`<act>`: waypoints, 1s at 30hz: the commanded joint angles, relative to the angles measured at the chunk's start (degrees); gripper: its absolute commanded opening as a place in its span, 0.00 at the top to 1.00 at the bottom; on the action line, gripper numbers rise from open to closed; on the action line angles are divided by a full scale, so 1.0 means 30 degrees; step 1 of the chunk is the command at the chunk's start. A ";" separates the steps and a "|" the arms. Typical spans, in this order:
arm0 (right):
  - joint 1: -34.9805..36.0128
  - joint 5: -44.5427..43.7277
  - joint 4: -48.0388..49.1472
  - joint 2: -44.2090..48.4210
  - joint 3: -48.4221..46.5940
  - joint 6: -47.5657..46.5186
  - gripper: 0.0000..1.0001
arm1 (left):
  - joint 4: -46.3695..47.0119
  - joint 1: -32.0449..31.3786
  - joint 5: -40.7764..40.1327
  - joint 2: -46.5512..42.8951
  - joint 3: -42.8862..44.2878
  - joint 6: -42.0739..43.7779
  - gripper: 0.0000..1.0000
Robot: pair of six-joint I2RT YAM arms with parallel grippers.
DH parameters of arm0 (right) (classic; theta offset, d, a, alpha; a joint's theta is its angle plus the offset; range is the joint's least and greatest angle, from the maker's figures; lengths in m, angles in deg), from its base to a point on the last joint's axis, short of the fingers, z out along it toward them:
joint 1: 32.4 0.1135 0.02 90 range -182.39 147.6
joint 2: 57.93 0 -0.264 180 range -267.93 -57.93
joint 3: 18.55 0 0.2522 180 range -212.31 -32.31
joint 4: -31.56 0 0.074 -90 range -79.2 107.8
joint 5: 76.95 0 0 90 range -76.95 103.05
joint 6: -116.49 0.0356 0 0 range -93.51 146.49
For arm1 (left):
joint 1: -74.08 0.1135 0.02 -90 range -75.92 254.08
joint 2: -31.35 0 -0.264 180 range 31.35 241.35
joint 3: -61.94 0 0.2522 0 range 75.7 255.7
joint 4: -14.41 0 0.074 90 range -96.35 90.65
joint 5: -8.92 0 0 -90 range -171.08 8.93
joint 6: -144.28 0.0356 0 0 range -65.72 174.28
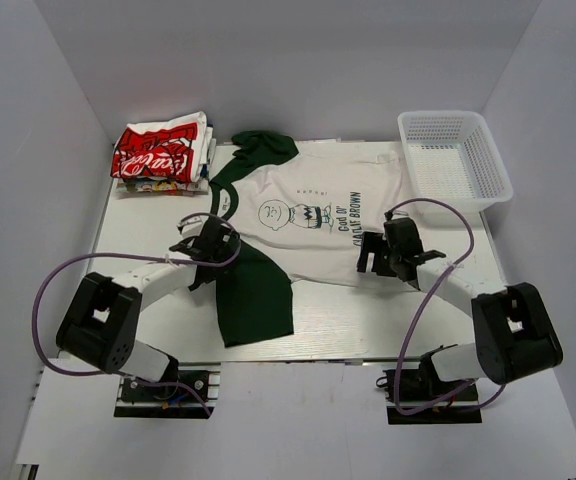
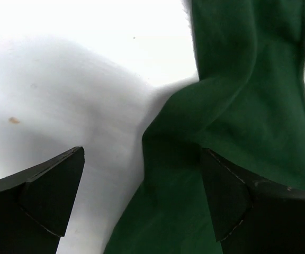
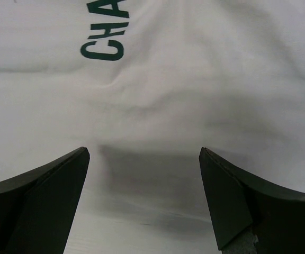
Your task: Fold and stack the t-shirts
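White tee (image 1: 328, 215) with dark green sleeves and lettering, red-and-white printed folded tees (image 1: 160, 152), white mesh basket (image 1: 488, 160)

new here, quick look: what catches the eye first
A white tee with dark green sleeves lies spread across the table, the open left gripper over a sleeve, the open right gripper over its white body. A red-printed folded stack sits far left, a white mesh basket far right.

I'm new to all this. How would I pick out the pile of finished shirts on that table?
Look to the far left corner of the table in the overhead view. There, beside the spread tee with dark green sleeves, sits the stack of folded tees. It is the only compact pile, topped with bold red print; the white mesh basket stands at the opposite far corner.
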 commanded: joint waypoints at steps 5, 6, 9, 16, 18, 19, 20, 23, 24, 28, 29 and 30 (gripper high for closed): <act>-0.0034 0.0048 -0.1158 0.3597 -0.0622 0.1057 0.10 | -0.1391 -0.0305 0.2702 -0.5169 0.0468 0.1230 0.00; -0.0064 -0.0247 -0.1305 0.4238 -0.0448 0.1291 0.10 | -0.1391 -0.0305 0.4334 -0.5579 0.0233 0.1230 0.00; -0.0035 -0.2413 -0.1657 0.5911 0.0284 0.3135 0.10 | -0.2645 -0.0305 0.7684 -0.6519 -0.0558 0.0824 0.00; -0.0093 -0.7391 -0.1920 1.1066 0.3712 0.6098 0.10 | -0.4932 -0.0860 1.1233 -0.8689 -0.3605 -0.0909 0.00; -0.0122 -0.7955 -0.2387 1.2328 0.3976 0.6303 0.10 | -0.5987 -0.1037 1.1235 -0.8515 -0.4015 -0.1290 0.00; -0.0093 -0.8303 -0.2506 1.2649 0.3977 0.6332 0.10 | -0.6193 -0.1037 1.1235 -0.8339 -0.4017 -0.1290 0.00; -0.0122 -0.8365 -0.2855 1.2797 0.3919 0.6246 0.10 | -0.6398 -0.1269 1.0945 -0.7873 -0.4221 -0.1493 0.00; -0.0122 -0.8191 -0.3441 1.2653 0.3627 0.6127 0.10 | -0.6576 -0.1650 1.1319 -0.6848 -0.4397 -0.1495 0.04; -0.0151 -0.8160 -0.3474 1.2536 0.3568 0.6128 0.10 | -0.6344 -0.1652 1.1555 -0.6640 -0.4398 -0.1495 0.06; -0.0151 -0.8159 -0.5023 1.0958 0.2954 0.7263 0.10 | -0.6049 -0.2443 1.2522 -0.6169 -0.5332 -0.1495 0.53; -0.0181 -0.8566 -0.5607 1.0547 0.2749 0.7444 0.10 | -0.6049 -0.2675 1.2727 -0.6169 -0.5539 -0.1495 0.65; -0.0268 -0.8657 -0.6309 1.0311 0.2631 0.7620 0.10 | -0.6049 -0.2678 1.2961 -0.6169 -0.5541 -0.1495 0.78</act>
